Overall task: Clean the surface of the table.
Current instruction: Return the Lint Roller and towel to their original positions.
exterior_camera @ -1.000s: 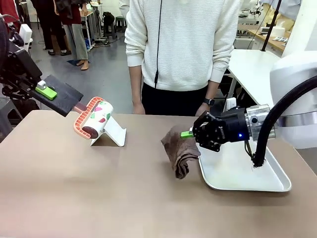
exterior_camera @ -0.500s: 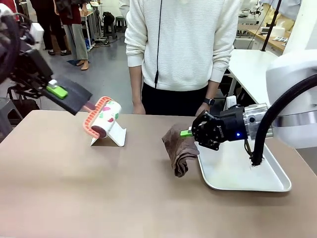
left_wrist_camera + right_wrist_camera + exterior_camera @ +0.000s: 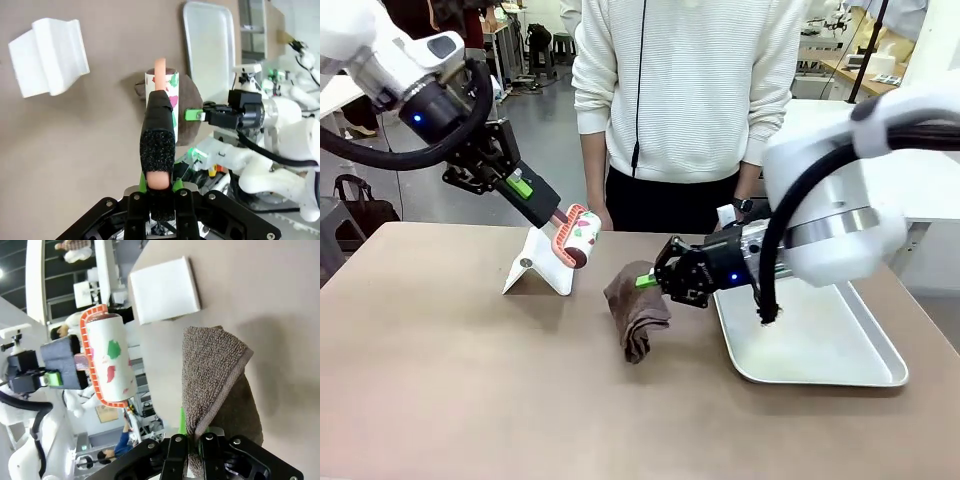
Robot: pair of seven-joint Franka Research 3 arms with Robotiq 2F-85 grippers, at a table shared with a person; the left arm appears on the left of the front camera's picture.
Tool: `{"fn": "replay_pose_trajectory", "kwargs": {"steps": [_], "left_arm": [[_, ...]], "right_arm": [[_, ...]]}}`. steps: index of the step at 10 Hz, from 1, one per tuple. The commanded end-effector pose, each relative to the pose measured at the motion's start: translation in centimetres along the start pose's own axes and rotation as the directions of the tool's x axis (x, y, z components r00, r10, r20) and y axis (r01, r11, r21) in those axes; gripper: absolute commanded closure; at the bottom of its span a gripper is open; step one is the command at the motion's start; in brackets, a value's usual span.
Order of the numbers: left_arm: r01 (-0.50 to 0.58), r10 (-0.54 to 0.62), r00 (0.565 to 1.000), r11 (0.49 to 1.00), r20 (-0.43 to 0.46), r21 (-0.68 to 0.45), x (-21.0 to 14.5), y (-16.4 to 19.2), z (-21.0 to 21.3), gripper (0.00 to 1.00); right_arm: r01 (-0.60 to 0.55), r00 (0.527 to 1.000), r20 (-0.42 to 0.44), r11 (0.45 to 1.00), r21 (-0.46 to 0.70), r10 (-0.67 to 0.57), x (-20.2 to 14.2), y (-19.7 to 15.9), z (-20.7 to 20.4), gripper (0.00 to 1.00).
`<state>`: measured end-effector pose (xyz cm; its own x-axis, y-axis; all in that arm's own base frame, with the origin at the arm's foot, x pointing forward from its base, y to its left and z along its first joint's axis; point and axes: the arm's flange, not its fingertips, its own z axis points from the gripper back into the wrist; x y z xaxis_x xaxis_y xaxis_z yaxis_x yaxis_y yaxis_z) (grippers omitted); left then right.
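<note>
The tan-brown table [image 3: 470,390] spans the front view. My left gripper [image 3: 525,188] is shut on the black-wrapped handle of a lint roller [image 3: 575,238], which hangs tilted well above the table beside its white stand [image 3: 540,272]. In the left wrist view the left gripper [image 3: 159,186] clamps the handle, and the lint roller [image 3: 161,92] hangs over the towel's edge. My right gripper [image 3: 645,281] is shut on a brown towel [image 3: 635,318] that hangs above the table left of the tray. The right wrist view shows the right gripper [image 3: 195,437] pinching the towel [image 3: 215,370], with the lint roller [image 3: 107,362] beyond.
A metal tray [image 3: 820,345] lies at the right of the table, with my right arm over it. A person [image 3: 685,90] stands at the far edge, hands near the table. The front half of the table is bare.
My left arm swung right and carried the lint roller past its stand towards the middle. My right gripper pulled the towel left, away from the tray.
</note>
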<state>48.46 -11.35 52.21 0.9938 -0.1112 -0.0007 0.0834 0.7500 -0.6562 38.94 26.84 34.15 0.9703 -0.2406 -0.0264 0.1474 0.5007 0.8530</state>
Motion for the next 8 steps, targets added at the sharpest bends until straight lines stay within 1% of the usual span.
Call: {"fn": "replay_pose_trajectory", "kwargs": {"steps": [1,2,4,5,6,7,8], "left_arm": [[-0.096,0.093,0.995,0.993,0.047,0.074,0.8,-0.4,-0.4,0.81],[-0.100,0.098,0.995,0.992,0.025,0.073,1.4,0.0,-1.1,0.81],[-0.094,0.093,0.996,0.992,0.020,0.085,2.4,0.9,-2.8,0.81],[-0.095,0.094,0.995,0.992,0.017,0.082,2.7,1.3,-3.4,0.81],[-0.094,0.093,0.995,0.992,0.020,0.079,3.0,1.6,-3.7,0.81],[-0.091,0.089,0.996,0.993,0.031,0.078,3.2,1.8,-4.0,0.81],[-0.098,0.096,0.995,0.991,0.026,0.090,3.4,2.0,-4.5,0.81]], "right_arm": [[-0.015,0.997,0.074,1.000,-0.027,0.017,1.4,-0.3,-2.4,0.93],[-0.016,0.996,0.091,0.999,-0.046,0.020,2.2,-0.6,-2.7,0.93],[-0.044,0.992,0.119,0.996,-0.076,0.052,4.7,-1.1,-3.6,0.93],[-0.066,0.991,0.109,0.993,-0.096,0.077,5.8,-1.4,-4.1,0.93],[-0.080,0.992,0.083,0.988,-0.135,0.092,6.6,-1.8,-4.3,0.93],[-0.107,0.993,0.036,0.976,-0.190,0.116,7.1,-2.2,-4.5,0.93],[-0.151,0.988,-0.049,0.959,-0.239,0.143,7.4,-2.5,-4.6,0.93]]}}
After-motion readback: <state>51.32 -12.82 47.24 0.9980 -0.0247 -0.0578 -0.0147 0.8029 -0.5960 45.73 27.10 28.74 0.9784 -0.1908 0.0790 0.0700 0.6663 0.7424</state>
